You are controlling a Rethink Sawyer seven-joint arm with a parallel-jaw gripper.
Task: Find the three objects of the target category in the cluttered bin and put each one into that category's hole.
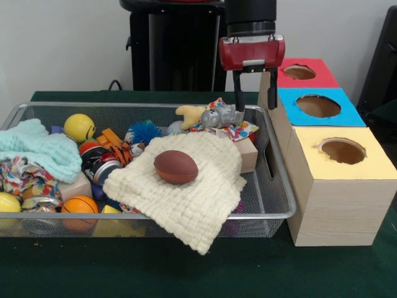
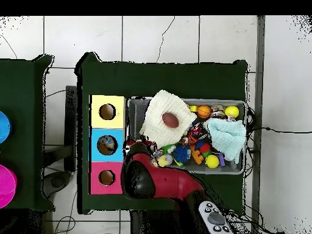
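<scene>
While overhead hides it, the gripper [image 1: 254,99] hangs spread, empty, over the bin [image 1: 280,214].

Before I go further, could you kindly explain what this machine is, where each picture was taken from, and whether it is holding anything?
It is a red and black robot arm. One picture faces it across the table; the other looks straight down. Its end effector hangs above the far end of a wire bin, fingers apart, holding nothing. The bin holds balls, cloths, a brown football on a cream cloth, and toys. Beside it stand three boxes with holes: red, blue and yellow.
</scene>
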